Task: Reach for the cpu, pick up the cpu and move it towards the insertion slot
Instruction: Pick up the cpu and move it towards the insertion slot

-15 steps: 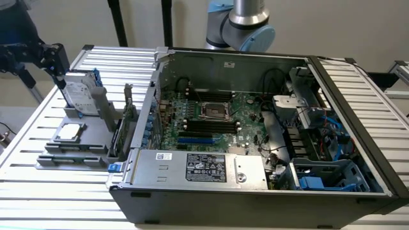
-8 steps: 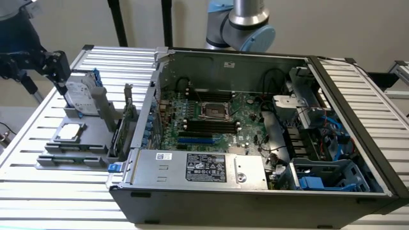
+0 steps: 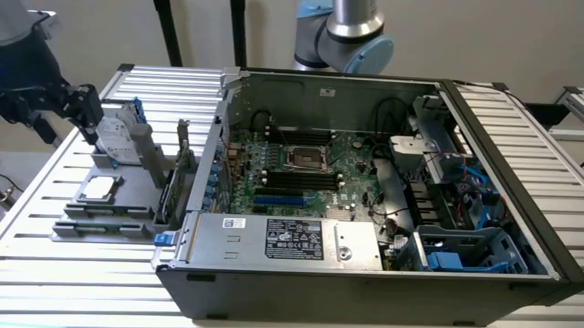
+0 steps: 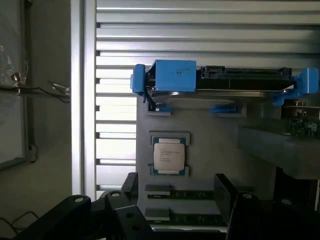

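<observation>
Holds nothing in the gripper point(image 4: 175, 180), spread wide, clear of the cpu point(image 4: 169, 155) flat on a grey holder point(image 4: 215, 150) beside the hard drive point(image 4: 220, 82). Wrist view: silvery lid, printed lettering, green rim. Exterior view: insertion slot point(image 3: 308, 157) well apart, inside the open case point(image 3: 365, 290).

I see robotics lab or workshop: open computer case point(image 3: 365, 290) on slatted metal table point(image 3: 82, 287), grey parts fixture point(image 3: 137, 198) beside, robot arm point(image 3: 354, 27) behind.

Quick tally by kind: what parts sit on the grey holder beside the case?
Small square silvery cpu: 1
Silver hard drive with blue rails: 1
Flat green memory sticks: 2
Upright green circuit card: 1
Total: 5
</observation>
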Controlling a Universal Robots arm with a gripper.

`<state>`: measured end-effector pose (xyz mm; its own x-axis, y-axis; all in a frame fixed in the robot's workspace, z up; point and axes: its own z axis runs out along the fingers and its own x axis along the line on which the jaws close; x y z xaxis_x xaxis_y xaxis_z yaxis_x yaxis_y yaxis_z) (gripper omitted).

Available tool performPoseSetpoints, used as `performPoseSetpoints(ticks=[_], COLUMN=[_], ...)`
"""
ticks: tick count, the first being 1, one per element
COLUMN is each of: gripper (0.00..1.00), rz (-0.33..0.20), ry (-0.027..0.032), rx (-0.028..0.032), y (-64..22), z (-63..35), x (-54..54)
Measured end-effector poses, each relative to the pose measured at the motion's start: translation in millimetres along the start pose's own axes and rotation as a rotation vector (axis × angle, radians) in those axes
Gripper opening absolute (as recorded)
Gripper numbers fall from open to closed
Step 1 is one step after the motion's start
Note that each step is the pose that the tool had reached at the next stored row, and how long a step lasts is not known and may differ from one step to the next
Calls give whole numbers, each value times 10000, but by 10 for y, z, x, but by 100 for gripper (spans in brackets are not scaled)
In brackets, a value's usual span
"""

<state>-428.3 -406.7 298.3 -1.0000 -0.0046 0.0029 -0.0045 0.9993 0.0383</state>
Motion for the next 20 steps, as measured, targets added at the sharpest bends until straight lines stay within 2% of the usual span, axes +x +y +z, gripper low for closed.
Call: performPoseSetpoints(ticks=[20], gripper=[71], rz=[4], ry=[1], rx=[1], y=[-32], z=[361], x=[-1])
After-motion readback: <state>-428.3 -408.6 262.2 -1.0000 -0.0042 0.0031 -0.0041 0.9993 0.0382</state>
